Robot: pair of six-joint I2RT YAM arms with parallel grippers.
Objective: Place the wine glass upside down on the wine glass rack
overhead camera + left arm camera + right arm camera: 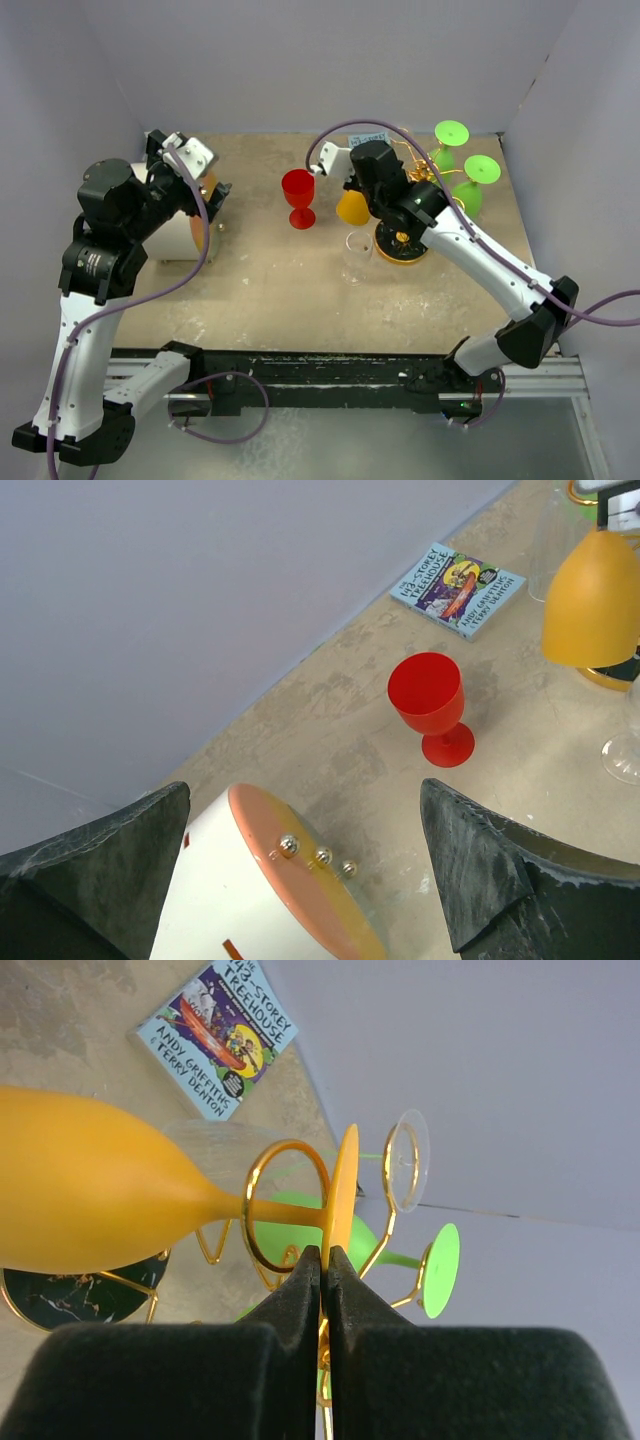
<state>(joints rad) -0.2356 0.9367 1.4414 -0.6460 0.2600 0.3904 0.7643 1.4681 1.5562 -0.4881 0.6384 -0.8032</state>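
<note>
– right gripper (324, 1255)?
– clenched on the foot of the orange wine glass (90, 1195), bottom centre of its wrist view; the stem passes through a gold ring of the wine glass rack (398, 248).
– left gripper (305, 830)?
– spread wide in the air above a white canister (230, 900), not closed on it.

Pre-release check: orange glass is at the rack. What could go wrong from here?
1. Right fingers pinch only the foot's edge of the orange glass; it could pivot or slip out.
2. Green glasses hang close by on the rack; a swing might knock them.
</note>
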